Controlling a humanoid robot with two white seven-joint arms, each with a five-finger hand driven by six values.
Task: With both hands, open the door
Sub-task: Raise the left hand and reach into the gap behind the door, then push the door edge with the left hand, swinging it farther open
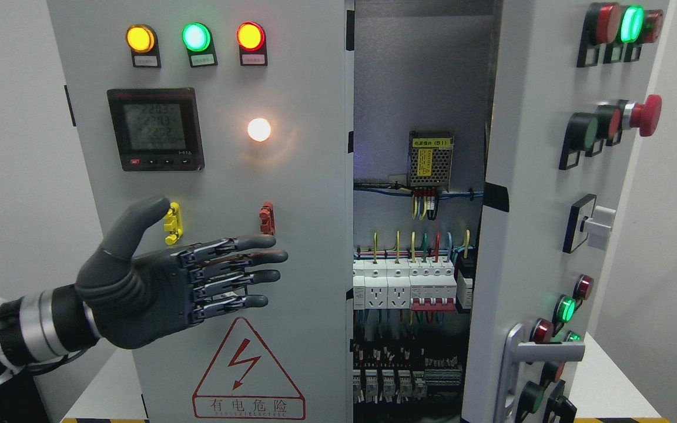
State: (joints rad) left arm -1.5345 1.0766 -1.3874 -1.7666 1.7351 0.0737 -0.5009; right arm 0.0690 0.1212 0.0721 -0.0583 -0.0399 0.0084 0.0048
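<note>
A grey electrical cabinet fills the head view. Its left door [309,194] is closed and carries four lit lamps, a digital meter [156,129] and a warning triangle. The right door [526,176] is swung open toward me, its edge facing the camera, with a silver handle [535,355] low down. Between the two doors the interior [412,276] shows, with breakers and wiring. My left hand [197,282] is held in front of the left door, palm showing, fingers straight and spread, holding nothing. I cannot tell whether its fingers touch the door. The right arm is out of sight.
On the open right door's face sit several buttons, a red emergency stop [647,114] and a rotary switch [594,223]. Yellow [172,223] and red [267,218] clips stick out of the left door just above my fingers. The cabinet stands on a white table [615,382]. White walls lie on both sides.
</note>
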